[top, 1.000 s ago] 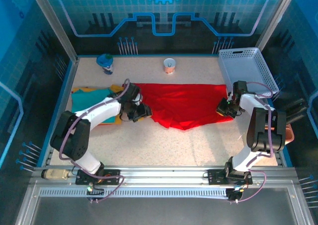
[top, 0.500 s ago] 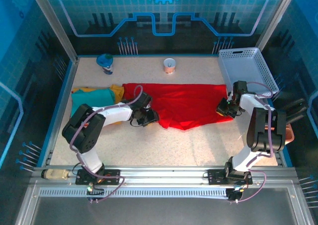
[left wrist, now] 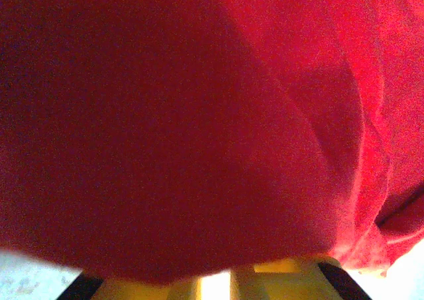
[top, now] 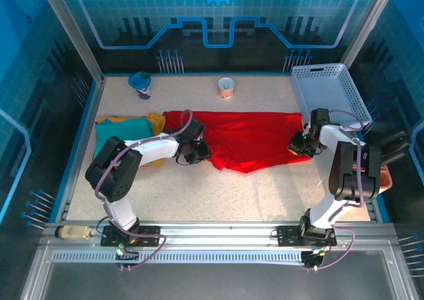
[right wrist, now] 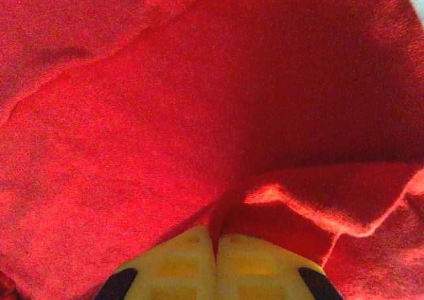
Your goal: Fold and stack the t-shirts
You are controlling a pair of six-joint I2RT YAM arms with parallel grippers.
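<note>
The red t-shirt (top: 248,138) lies spread across the middle of the table, rumpled along its near edge. My left gripper (top: 199,152) sits at its lower left edge. In the left wrist view red cloth (left wrist: 199,114) drapes over the yellow fingers (left wrist: 278,281); a narrow slit shows between their bases and the tips are hidden. My right gripper (top: 296,145) is shut on the shirt's right edge, a fold of red cloth (right wrist: 165,114) pinched between its closed fingers (right wrist: 179,260). A folded teal t-shirt (top: 122,131) lies on a yellow-orange one (top: 157,120) at the left.
A white lattice basket (top: 331,91) stands at the back right corner. A blue cup (top: 140,83) and a small pale cup (top: 226,87) stand along the back edge. The speckled table (top: 218,194) stretches in front of the shirt.
My left gripper moved right, away from the teal and yellow pile to the red shirt's lower left edge, and its jaws narrowed. The right gripper kept its grip and place.
</note>
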